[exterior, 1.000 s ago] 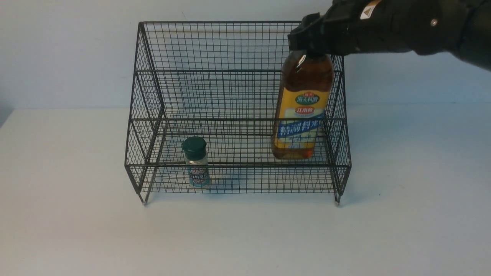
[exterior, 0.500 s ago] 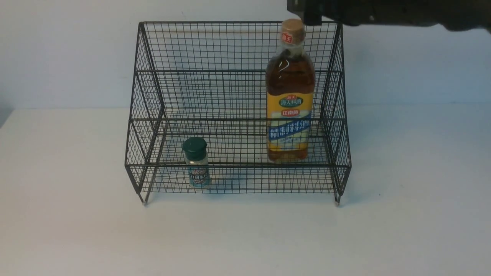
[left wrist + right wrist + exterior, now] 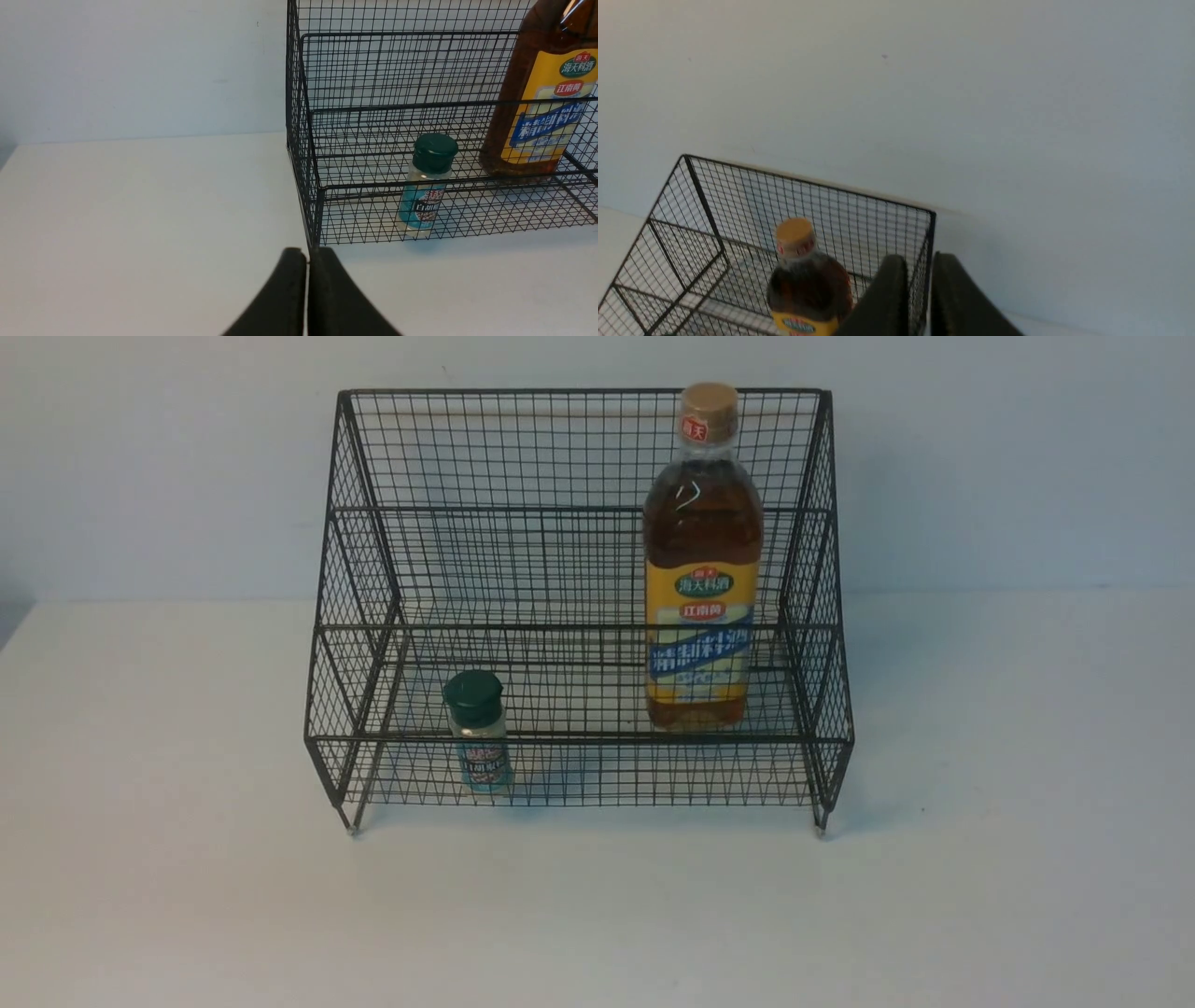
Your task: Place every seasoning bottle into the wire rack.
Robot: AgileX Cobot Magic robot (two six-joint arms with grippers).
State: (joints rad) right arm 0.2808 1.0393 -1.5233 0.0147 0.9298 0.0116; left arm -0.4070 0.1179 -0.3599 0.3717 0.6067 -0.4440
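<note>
The black wire rack (image 3: pixel 523 448) stands mid-table. The small clear shaker jar (image 3: pixel 478 733) with a dark green cap stands upright in its low front tier, left of centre. The tall amber bottle (image 3: pixel 702 569) with a tan cap stands upright inside the rack on the right, farther back than the jar. Neither gripper shows in the front view. My left gripper (image 3: pixel 307 251) is shut and empty, well back in front of the rack, with the jar (image 3: pixel 425 186) and bottle (image 3: pixel 542 102) beyond. My right gripper (image 3: pixel 919 256) is empty, jaws slightly apart, high above the rack's (image 3: pixel 859 210) right side, apart from the bottle (image 3: pixel 803 280).
The white table (image 3: pixel 597 915) spreads in front of and to both sides of the rack. A plain pale wall (image 3: pixel 980 476) rises right behind the rack.
My right gripper let go of the tall bottle's cap and rose out of the front view. The bottle went from tilted to standing upright in the rack.
</note>
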